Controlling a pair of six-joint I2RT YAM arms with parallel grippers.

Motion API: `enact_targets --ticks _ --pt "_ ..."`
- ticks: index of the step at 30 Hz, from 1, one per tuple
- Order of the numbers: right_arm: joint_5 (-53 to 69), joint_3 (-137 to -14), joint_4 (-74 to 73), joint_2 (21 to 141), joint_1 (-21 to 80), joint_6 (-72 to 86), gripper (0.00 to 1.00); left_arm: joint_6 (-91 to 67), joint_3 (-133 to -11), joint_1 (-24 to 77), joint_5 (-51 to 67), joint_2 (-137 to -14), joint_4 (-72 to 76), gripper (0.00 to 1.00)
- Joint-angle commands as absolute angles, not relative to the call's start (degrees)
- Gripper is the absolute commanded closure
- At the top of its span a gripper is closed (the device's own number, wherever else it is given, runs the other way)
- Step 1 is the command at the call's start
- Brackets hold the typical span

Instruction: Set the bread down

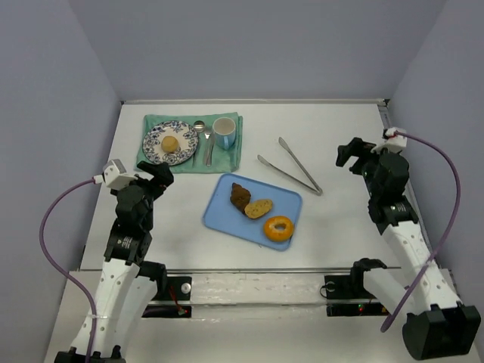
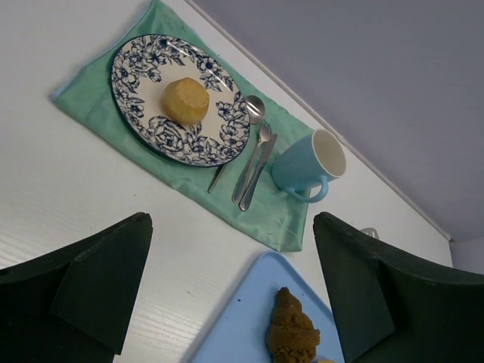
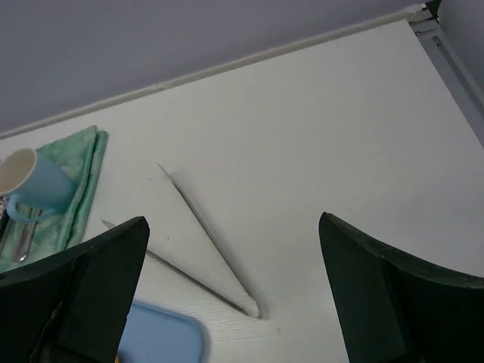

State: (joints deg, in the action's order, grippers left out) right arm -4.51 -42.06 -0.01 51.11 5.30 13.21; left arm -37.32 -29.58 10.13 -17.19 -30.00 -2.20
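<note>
Both tools stand spread with nothing between their fingers: the left tool [image 1: 161, 175] hangs just short of the near edge of the green cloth [image 1: 233, 156], and the right tool [image 1: 352, 154] hangs over bare tabletop [image 1: 340, 219], to the right of the metal tongs [image 1: 291, 172]. The bread [image 1: 171, 144] sits near the middle of the blue-patterned plate [image 1: 153, 148], which rests on the cloth beside a spoon [image 1: 198, 127], a fork [image 1: 208, 144] and a light-blue mug [image 1: 224, 133]. Judging by that, the placing looks done; at most the arms have yet to draw back. A brown piece [image 1: 240, 196], an oval tan slice [image 1: 259, 208] and an orange bagel [image 1: 278, 228] lie on the blue tray [image 1: 224, 213], well apart from the plate. In the left wrist view the bread is a small, round, golden-tan bun, muffin-like, upright and apparently whole, touching nothing but the plate.
</note>
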Motion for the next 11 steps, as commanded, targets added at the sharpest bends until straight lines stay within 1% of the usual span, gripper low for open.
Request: enact_targets --ticks 1,5,7,11 --pt "-11.6 -35.95 -2.63 44.13 5.54 26.79 0.0 -36.65 -30.5 10.2 -19.78 -31.02 -1.58 0.01" --pt "-16.25 -33.58 -7.46 40.26 5.54 29.7 0.0 -36.74 -30.06 10.2 -20.48 -31.02 -1.23 0.01" --pt "-18.62 -32.61 -7.38 38.77 5.54 30.5 0.0 -36.65 -30.23 10.2 -19.78 -31.29 -1.06 0.01" --pt "-16.35 -33.4 -8.88 38.41 5.54 30.06 0.0 -36.39 -31.2 10.2 -19.42 -31.99 -1.93 0.01"
